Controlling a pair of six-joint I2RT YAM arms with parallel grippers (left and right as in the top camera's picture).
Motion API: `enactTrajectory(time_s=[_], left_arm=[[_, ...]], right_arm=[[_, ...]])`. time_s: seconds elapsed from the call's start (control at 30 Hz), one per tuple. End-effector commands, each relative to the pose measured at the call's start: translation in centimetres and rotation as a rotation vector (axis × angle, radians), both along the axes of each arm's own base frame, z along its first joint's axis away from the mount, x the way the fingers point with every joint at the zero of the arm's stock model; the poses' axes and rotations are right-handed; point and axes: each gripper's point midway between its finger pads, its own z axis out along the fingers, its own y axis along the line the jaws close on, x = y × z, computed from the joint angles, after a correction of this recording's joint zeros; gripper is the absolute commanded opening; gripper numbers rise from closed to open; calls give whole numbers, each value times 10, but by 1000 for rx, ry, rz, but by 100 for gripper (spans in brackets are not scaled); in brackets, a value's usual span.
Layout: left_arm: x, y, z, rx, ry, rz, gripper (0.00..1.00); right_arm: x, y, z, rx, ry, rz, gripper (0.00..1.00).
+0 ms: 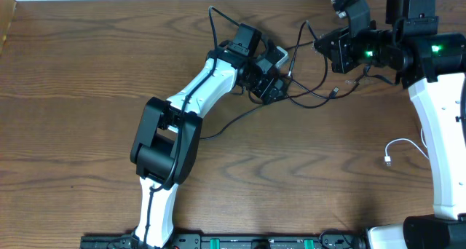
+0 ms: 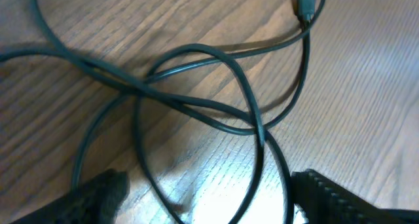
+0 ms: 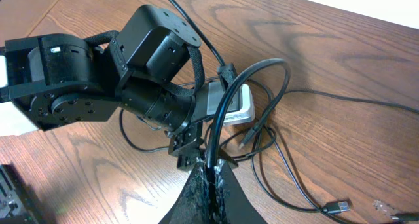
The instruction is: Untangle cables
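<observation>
Our left gripper point(image 2: 200, 194) hangs just over the table point(image 2: 366, 86) with its jaws apart. The crossed loops of the black cables point(image 2: 196, 106) lie directly ahead of it, and two strands run back through the gap between its fingers point(image 2: 98, 191), lengthwise to the wrist and square to the closing line. Our right gripper point(image 3: 209, 185) is clamped on one strand of those black cables, which arches up from the same knot just beside the left wrist. We judge the left arm nearer the crossing, while the white cable point(image 1: 405, 145) lies well apart by the right arm.
</observation>
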Motion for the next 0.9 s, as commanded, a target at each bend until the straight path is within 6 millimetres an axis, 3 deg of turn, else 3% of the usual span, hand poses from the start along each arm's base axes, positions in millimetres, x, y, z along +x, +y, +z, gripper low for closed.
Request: enactTrajectory(time_s=[0.0,0.03,0.33,0.57,0.63,0.73,0.87], left_arm=[[0,2,-1,1,2,3,39],[2,4,-2,14,0,18,7],[16,32,-16,183,-49,119,8],[23,42,-8,228,-91,153,8],[24,43,-7,233,-97,158,32],[30,56,-10,305,-124,193,40],[31,59,-11,326,-130,203,67]], right_arm=[[-2,4,14,20,-29,11,1],[-2,4,14,20,-29,10,1],[-1,3,13,15,-30,6,1],[-1,2,14,15,-31,5,1],[-1,2,13,13,-32,7,1],[-1,2,14,13,-34,7,1],[-1,2,14,12,-39,10,1]])
